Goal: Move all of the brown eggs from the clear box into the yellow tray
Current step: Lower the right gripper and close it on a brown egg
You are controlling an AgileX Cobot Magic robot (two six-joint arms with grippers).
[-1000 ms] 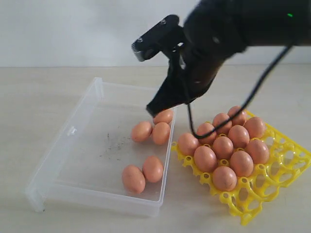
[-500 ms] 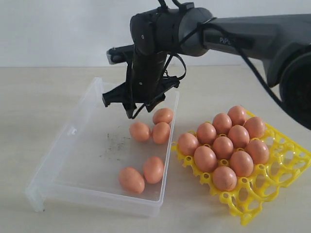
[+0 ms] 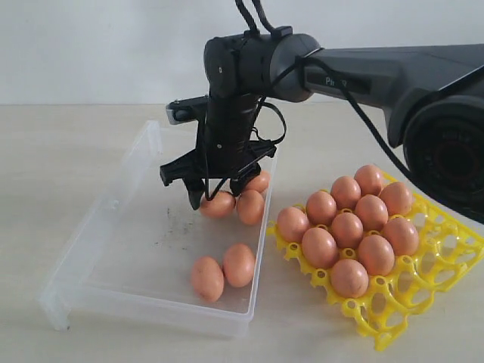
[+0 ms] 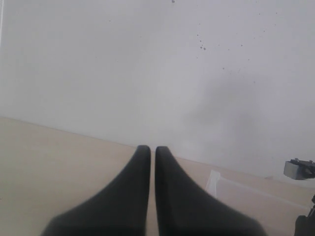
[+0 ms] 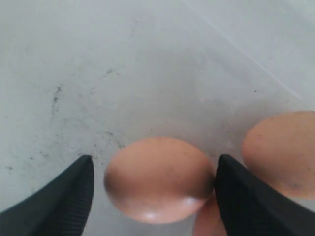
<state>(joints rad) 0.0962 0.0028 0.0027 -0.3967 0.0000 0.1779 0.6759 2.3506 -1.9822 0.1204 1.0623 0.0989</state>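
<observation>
Five smooth tan eggs (image 3: 239,264), perhaps speckled, in clear box (image 3: 125,249)

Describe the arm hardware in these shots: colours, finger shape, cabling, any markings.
Right arm: dark grey to black, rounded glossy joint housings, pale lettering too blurred to read. Thin black cables run along it; a small grey box sits at the wrist. Right gripper: black tapered fingers with finely ribbed faces. Left gripper: the same black wedge shape.
</observation>
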